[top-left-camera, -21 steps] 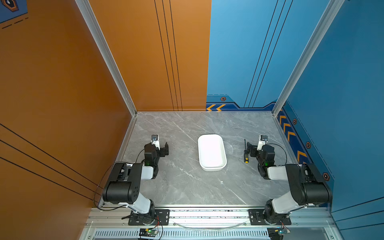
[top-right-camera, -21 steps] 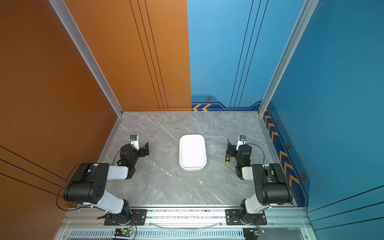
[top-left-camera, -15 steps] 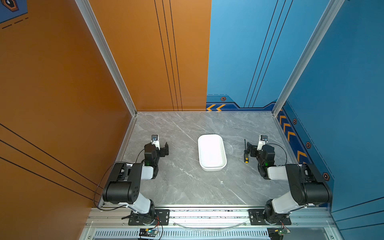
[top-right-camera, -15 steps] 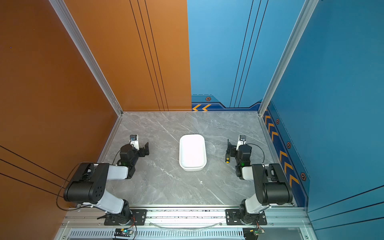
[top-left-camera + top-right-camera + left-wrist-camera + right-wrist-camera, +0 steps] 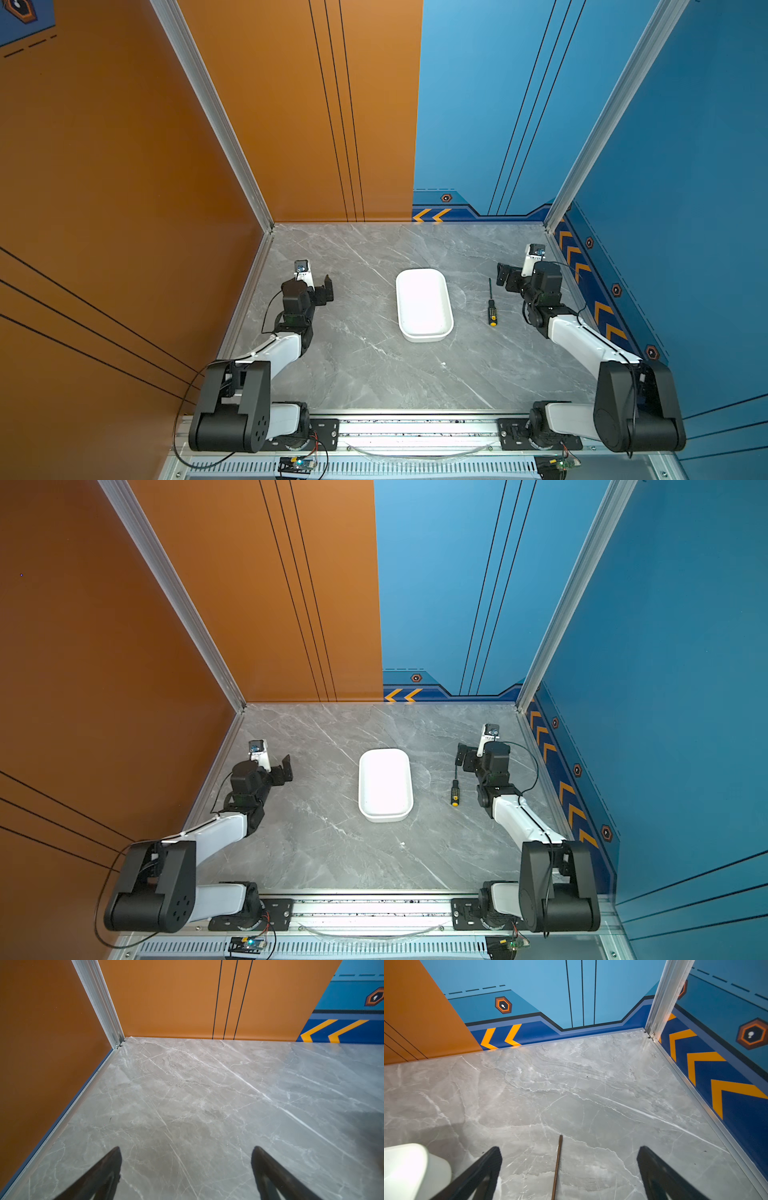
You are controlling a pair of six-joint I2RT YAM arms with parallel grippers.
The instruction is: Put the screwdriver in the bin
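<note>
The left hand (image 5: 186,1153) hangs wide and empty over the grey marbled desk (image 5: 365,374), well apart from the shallow glossy white rectangular bin (image 5: 424,337) at centre. Right of the bin lies the small black, yellow-capped screwdriver (image 5: 491,306), its shaft lined up with the wide, empty right hand (image 5: 569,1150). Lowering squarely and closing nearer the handle should prevent tipping.

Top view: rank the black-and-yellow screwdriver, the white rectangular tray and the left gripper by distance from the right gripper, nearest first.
1. black-and-yellow screwdriver, lying just beside the right gripper.
2. white rectangular tray, mid-table.
3. left gripper, across on the far left.
</note>
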